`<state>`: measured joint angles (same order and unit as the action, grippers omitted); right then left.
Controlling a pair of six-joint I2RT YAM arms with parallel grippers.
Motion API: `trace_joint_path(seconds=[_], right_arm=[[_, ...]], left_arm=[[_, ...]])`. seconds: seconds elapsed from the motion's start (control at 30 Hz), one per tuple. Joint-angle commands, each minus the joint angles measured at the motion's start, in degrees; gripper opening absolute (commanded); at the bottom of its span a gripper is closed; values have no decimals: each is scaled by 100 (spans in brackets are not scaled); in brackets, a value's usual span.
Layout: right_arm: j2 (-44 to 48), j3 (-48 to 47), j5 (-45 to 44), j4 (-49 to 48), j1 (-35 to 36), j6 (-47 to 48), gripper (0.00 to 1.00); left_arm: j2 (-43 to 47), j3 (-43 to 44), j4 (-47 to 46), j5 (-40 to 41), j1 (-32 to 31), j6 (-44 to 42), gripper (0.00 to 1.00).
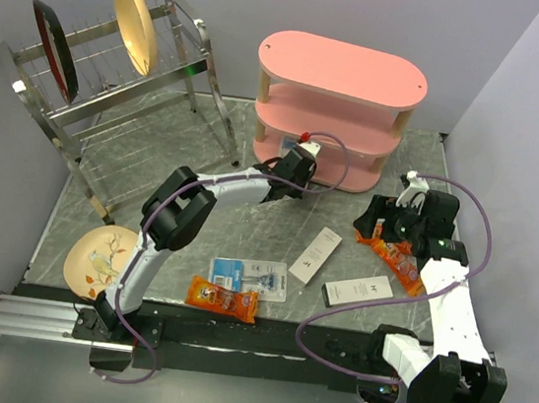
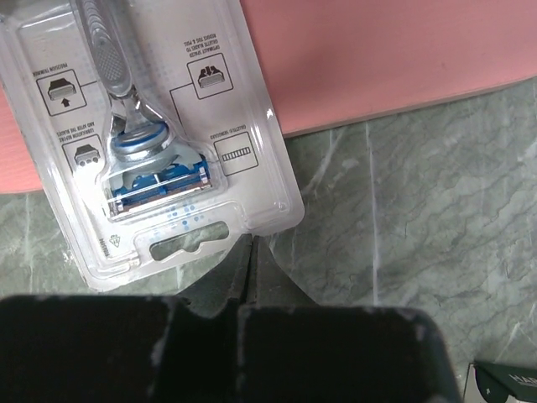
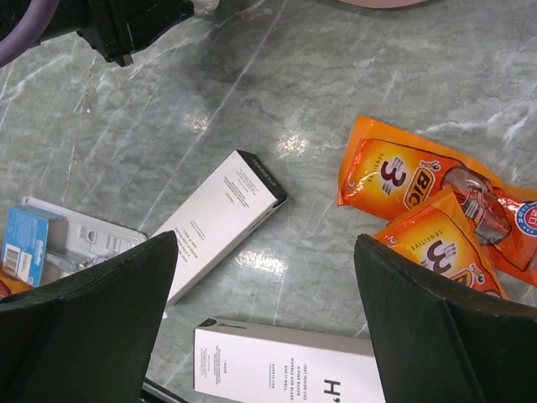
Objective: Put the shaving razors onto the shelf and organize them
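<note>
One razor pack (image 2: pixel 143 143), clear plastic over white card with a blue-headed razor, lies face up and tilted. Its far part is on the pink shelf's bottom board (image 2: pixel 386 59) and its near end is over the table. My left gripper (image 2: pixel 252 241) is shut, with its tips touching the pack's near edge and gripping nothing. In the top view it (image 1: pixel 288 172) is at the foot of the shelf (image 1: pixel 341 72). The second razor pack (image 1: pixel 250 276) lies flat near the table's front and also shows in the right wrist view (image 3: pixel 59 243). My right gripper (image 3: pixel 264 243) is open and empty above the table.
Two white oblong boxes (image 1: pixel 315 255) (image 1: pixel 357 291) lie mid-table. Orange razor packets lie at the front (image 1: pixel 222 298) and under my right gripper. A wire dish rack (image 1: pixel 117 72) with plates stands back left. A painted plate (image 1: pixel 98 258) lies front left.
</note>
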<state>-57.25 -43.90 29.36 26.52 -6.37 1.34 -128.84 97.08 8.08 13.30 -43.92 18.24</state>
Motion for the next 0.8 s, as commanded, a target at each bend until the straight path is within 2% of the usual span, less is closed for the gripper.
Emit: trace_joint_path(seconds=[0.0,0.33,0.63,0.77], right_arm=[[65,22,-19,-183,-48,15,92],[-22,13,25,-209,-57,6,92],[-110,-49,-1,-130,-49,68,92],[-137,-49,8,-147,-49,77,92]], left_arm=[[306,-48,-113,-108,147,162,1],[561,-664,-130,172,147,549,1],[-62,187,-148,629,138,382,1],[-150,250,-219,805,147,338,1]])
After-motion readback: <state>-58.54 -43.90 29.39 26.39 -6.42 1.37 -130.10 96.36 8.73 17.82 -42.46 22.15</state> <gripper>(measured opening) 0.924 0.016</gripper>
